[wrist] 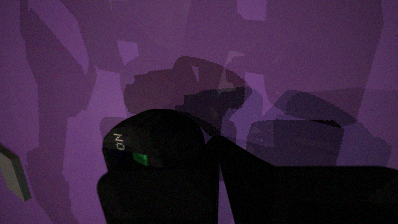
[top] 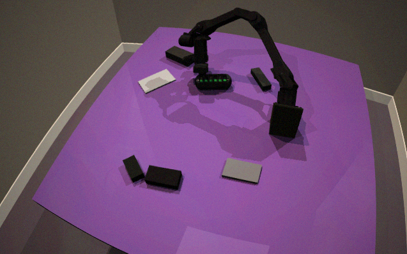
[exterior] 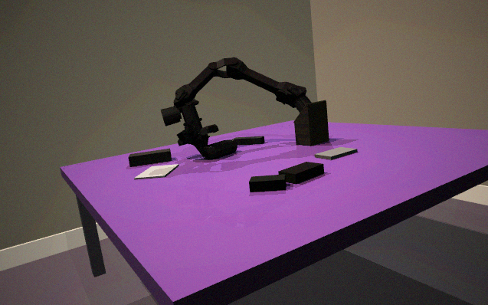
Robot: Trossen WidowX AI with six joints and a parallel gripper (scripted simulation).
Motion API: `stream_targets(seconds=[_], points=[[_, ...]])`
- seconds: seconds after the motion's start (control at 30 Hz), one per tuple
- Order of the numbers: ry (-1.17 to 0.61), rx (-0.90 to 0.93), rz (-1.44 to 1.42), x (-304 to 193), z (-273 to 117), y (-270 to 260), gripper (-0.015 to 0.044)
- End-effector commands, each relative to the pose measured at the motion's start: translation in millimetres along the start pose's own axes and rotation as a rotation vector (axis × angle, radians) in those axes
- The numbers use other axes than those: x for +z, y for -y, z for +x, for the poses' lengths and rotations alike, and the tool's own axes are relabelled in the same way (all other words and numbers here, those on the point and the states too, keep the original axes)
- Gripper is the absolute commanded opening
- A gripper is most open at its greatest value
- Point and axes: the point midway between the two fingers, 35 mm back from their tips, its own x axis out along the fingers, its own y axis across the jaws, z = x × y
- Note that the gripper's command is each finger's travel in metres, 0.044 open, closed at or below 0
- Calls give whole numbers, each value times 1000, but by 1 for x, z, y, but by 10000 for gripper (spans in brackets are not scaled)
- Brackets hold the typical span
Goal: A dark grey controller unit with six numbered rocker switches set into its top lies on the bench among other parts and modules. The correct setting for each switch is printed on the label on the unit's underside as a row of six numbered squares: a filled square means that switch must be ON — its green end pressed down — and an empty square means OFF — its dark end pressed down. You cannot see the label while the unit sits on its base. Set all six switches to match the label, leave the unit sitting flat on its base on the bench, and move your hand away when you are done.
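Observation:
The dark grey controller unit (top: 213, 86) (exterior: 223, 149) (wrist: 165, 131) sits on the purple bench with its switches up and its underside hidden. A row of green switch ends (top: 215, 80) shows along its top; they are too small to tell which ends are pressed down. In the wrist view one green end (wrist: 140, 159) and the ON mark (wrist: 119, 142) show, and the rest is hidden by a finger. My gripper (top: 202, 73) (exterior: 204, 153) (wrist: 217, 141) is shut and empty, pointing down at the unit's left end in the top view. I cannot tell whether it touches.
A dark block (top: 179, 55) (exterior: 150, 158) and a white plate (top: 169, 75) (exterior: 156, 171) lie near the gripper. A narrow dark block (top: 261, 78) (exterior: 252, 140) lies between unit and arm base. Two dark blocks (top: 133, 168) (top: 163, 177) and a grey plate (top: 242, 170) (exterior: 336, 153) lie farther away.

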Motion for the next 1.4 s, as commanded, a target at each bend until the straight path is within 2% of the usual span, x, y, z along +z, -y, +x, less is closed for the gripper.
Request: stream_targets(seconds=[0.0, 1.37], points=[[-1, 4, 1, 0, 1, -5, 0], [-2, 8, 0, -2, 15, -50, 0]])
